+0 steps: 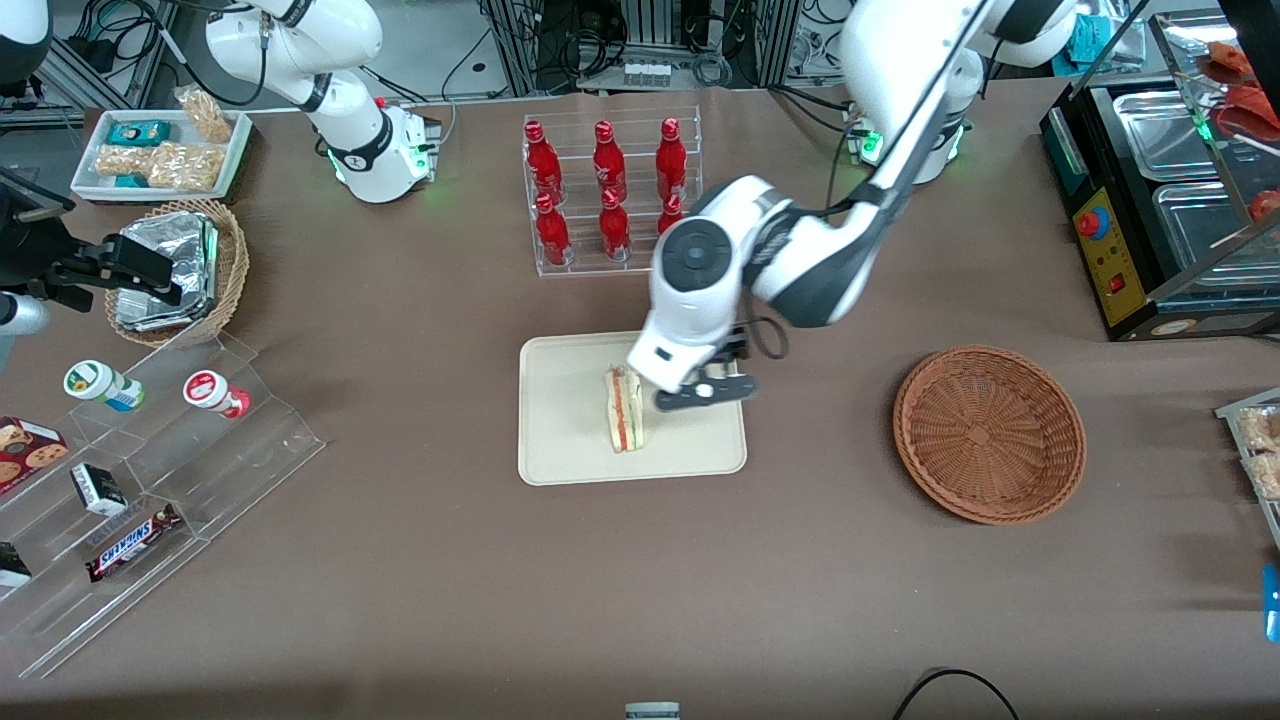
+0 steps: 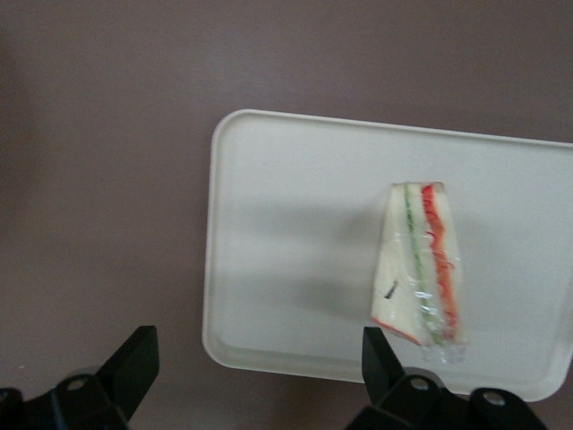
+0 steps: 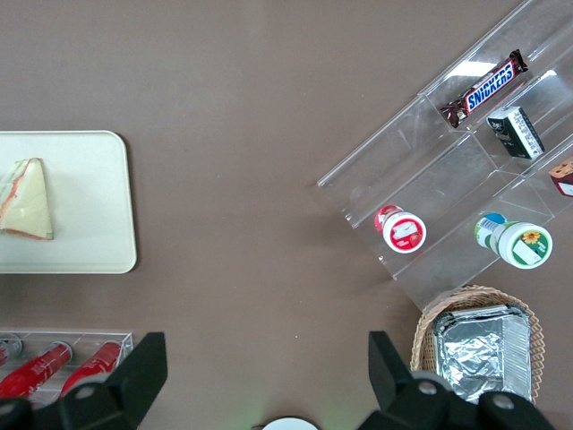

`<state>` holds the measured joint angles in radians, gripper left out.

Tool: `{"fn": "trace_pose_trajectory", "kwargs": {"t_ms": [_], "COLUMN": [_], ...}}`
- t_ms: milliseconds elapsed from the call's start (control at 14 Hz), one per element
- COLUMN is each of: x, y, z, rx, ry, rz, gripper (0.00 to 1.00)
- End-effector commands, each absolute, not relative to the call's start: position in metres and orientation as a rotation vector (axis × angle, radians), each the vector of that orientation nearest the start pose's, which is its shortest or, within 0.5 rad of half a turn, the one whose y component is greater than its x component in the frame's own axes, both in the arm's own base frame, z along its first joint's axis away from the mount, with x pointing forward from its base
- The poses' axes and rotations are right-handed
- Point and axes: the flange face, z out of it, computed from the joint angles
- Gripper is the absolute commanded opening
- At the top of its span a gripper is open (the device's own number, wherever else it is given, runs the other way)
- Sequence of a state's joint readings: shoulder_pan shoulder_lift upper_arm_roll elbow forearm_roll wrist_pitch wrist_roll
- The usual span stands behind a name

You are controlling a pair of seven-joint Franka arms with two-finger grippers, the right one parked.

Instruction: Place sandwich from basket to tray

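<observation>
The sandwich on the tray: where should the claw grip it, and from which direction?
From above, closing on the two flat bread faces of the sandwich. It stands on its edge on the tray, layers facing up. The claw hovers open beside it.

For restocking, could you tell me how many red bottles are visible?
6 red bottles, three per row in the clear rack; the arm may hide more. The open gripper hovers above the cream rectangular tray.

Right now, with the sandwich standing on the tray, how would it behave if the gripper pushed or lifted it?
The sandwich looks soft, so it would probably squash easily. Its clear wrap may be slippery, so it could slide on the smooth tray when pushed. It stands on its edge, so it could tip. The gripper hangs open above the tray.
</observation>
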<state>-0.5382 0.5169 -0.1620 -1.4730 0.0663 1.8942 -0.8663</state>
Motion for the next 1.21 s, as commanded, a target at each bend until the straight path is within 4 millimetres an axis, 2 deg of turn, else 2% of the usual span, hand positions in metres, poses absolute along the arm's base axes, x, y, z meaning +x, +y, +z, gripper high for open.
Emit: {"fn": "trace_pose_trajectory", "kwargs": {"t_ms": [0, 214, 429, 571, 714, 857, 1143], "x": [0.547, 0.549, 0.544, 0.542, 0.537, 0.538, 0.547], "y": [-0.360, -0.268, -0.194, -0.142, -0.108, -0.071, -0.035], "z": [0.389, 0.421, 0.461, 0.495, 0.527, 0.555, 0.609], "rx": [-3.036, -3.036, -3.017, -3.020, -3.029, -3.044, -3.070], "ry": [-0.164, -0.050, 0.128, 0.179, 0.232, 0.169, 0.079], "rz": [0.167, 0.173, 0.255, 0.268, 0.229, 0.153, 0.014], "gripper": [1.00, 1.00, 1.00, 1.00, 1.00, 1.00, 1.00]}}
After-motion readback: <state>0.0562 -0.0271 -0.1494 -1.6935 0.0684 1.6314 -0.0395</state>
